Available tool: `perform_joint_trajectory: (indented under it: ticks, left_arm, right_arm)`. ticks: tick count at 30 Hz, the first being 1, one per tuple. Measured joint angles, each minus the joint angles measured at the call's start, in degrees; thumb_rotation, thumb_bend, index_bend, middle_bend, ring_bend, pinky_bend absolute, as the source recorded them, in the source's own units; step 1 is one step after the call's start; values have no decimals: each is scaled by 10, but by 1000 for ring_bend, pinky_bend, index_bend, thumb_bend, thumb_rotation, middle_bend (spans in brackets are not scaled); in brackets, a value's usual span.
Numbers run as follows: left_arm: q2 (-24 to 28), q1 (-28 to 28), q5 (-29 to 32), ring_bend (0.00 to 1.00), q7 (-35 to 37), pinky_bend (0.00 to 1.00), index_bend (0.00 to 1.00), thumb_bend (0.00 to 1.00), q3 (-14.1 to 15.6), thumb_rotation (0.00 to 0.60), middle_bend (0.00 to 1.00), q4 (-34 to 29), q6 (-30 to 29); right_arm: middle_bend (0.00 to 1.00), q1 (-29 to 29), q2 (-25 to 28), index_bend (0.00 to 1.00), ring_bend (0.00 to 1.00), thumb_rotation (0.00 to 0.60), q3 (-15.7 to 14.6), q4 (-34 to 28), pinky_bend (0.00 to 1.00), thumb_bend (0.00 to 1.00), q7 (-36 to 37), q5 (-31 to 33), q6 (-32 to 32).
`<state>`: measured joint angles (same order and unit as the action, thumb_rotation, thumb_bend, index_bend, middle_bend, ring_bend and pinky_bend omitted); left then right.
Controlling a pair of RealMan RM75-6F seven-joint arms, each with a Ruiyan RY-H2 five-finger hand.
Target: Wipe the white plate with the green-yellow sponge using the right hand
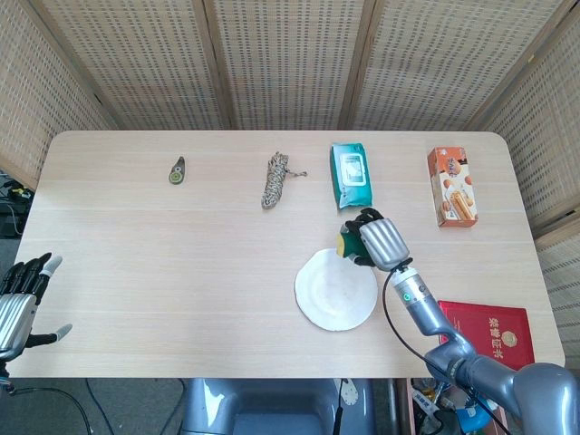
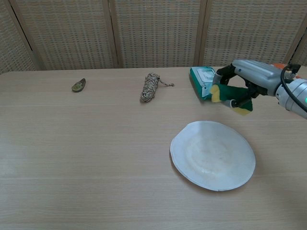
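Sponge [image 2: 231, 94] in right robot hand [image 2: 247, 79], above white plate [image 2: 212, 155].

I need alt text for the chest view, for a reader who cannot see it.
The right robot hand holds a green-yellow sponge in the air above a wooden table, beyond a bare white plate. Behind lie a rope bundle and a teal packet.

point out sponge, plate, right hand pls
sponge [image 2: 229, 95], chest view, green face between the fingers
plate [image 2: 212, 154], chest view, bare centre
right hand [image 1: 381, 240], head view, silver back of the hand
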<state>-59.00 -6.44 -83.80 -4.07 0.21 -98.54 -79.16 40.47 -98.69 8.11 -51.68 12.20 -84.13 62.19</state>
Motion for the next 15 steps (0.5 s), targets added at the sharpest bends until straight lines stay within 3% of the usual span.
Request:
perform_joint_trajectory:
  ticks: [3, 5, 8, 9, 11, 15]
  left_arm:
    - [0, 0, 1, 0, -1, 0, 0, 0, 0, 600, 0, 0, 1]
    - [-1, -1, 2, 0, -3, 0, 0, 0, 0, 600, 0, 0, 2]
    - [-2, -1, 4, 0, -5, 0, 0, 0, 0, 600, 0, -1, 4]
    - [-2, -1, 5, 0, -6, 0, 0, 0, -1, 600, 0, -1, 4]
    - [-2, -1, 6, 0, -8, 0, 0, 0, -1, 600, 0, -1, 4]
    - [-2, 0, 5, 0, -6, 0, 0, 0, 0, 600, 0, -2, 3]
  right_arm:
    - [472, 1, 2, 455, 305, 600, 0, 21, 184, 338, -39, 25, -43]
    - [353, 1, 1, 408, 213, 600, -1, 33, 159, 334, -54, 38, -67]
    - [63, 2, -4, 153, 15, 600, -4, 53, 54, 251, -89, 57, -108]
    - [12, 2, -5, 69, 0, 600, -5, 56, 21, 212, -100, 63, -119]
    - [0, 3, -7, 5, 0, 600, -4, 60, 0, 185, -122, 80, -143]
    - [0, 1, -3, 0, 0, 600, 14, 42, 0, 184, -146, 118, -157]
